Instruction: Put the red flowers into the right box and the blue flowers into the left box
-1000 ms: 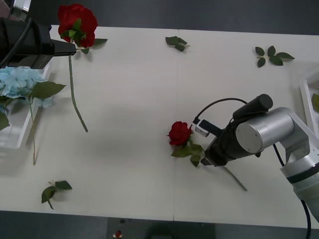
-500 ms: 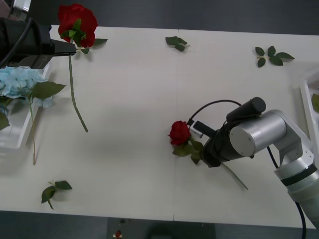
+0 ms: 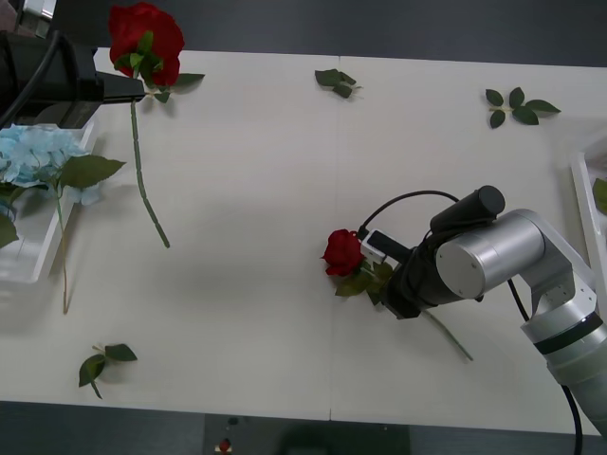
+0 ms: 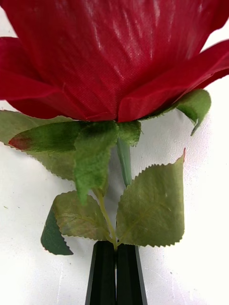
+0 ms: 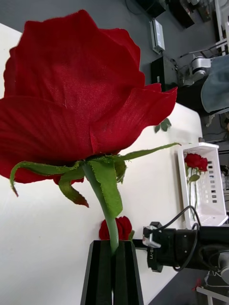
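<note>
The right gripper point(image 4: 115, 267) has its black fingers pressed together on the stem of a red rose point(image 3: 341, 252) just below the leaves, low over the middle of the white table point(image 3: 256, 171); the bloom and stem appear to lie on the surface, the stem trailing out behind the arm; the left gripper point(image 5: 113, 271) pinches a second red rose point(image 3: 144, 40) by the stem under its bloom, lifted at the far left edge so the stem hangs down freely; just beside it pale-blue hydrangeas point(image 3: 36, 156) rest in the left box point(image 3: 38, 256), and the left wrist view shows more red roses point(image 5: 195, 162) lying in the right box point(image 5: 212, 190) at the table's right end

The thin stems could twist or slip in so narrow a pinch, and the left arm's rose sits nearest the wrong box, so a release there would missort it; the hanging stem might also catch a rim

Loose leaf sprigs point(image 3: 517, 104) are scattered on the table; dark floor and equipment lie beyond
</note>
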Robot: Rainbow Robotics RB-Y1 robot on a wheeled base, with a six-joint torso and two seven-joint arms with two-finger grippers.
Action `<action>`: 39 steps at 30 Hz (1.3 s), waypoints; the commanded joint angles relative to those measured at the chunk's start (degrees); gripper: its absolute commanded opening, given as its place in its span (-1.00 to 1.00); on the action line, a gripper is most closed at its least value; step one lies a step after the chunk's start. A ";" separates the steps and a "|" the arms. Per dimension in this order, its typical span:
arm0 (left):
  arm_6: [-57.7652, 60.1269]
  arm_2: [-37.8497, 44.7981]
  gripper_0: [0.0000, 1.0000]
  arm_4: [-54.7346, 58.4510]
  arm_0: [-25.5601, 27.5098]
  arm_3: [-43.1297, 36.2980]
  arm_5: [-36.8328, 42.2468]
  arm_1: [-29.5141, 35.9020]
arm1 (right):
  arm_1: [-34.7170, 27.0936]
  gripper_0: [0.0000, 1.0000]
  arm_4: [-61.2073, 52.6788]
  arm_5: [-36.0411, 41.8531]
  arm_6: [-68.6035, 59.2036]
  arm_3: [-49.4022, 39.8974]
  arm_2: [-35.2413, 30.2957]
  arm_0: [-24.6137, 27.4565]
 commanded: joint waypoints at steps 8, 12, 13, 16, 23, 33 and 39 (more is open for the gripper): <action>-1.48 -1.06 -1.00 -0.37 0.17 -1.56 -1.47 0.43 | -2.11 -1.00 -3.66 1.37 -1.90 -7.31 -4.46 -1.58; -0.86 -3.26 -1.00 -1.16 -0.26 -1.56 -4.19 0.52 | -2.11 -1.00 -4.37 5.15 -2.43 -11.09 -8.23 -1.49; -0.51 -4.14 -1.00 -1.86 -0.62 -1.56 -5.16 0.35 | -1.85 -1.00 -4.98 6.73 -2.78 -12.41 -10.17 -1.49; 0.10 -5.11 -1.00 -4.50 -1.67 -1.65 -5.69 -0.62 | -1.41 -1.00 -7.18 9.37 -3.31 -14.34 -14.74 -1.49; 1.86 -5.81 -1.00 -14.43 -4.31 -1.74 -5.60 -6.33 | 0.52 -1.00 -11.31 14.38 -4.19 -19.09 -28.80 -1.14; 4.67 -8.36 -1.00 -29.90 -9.14 -3.32 1.08 -13.63 | 3.78 -1.00 -10.43 21.67 -4.80 -24.63 -50.86 -1.14; 12.14 -14.51 -1.00 -34.65 -10.64 -5.25 -4.54 -17.50 | 2.63 -1.00 -3.14 22.20 -4.98 -25.42 -58.42 -1.23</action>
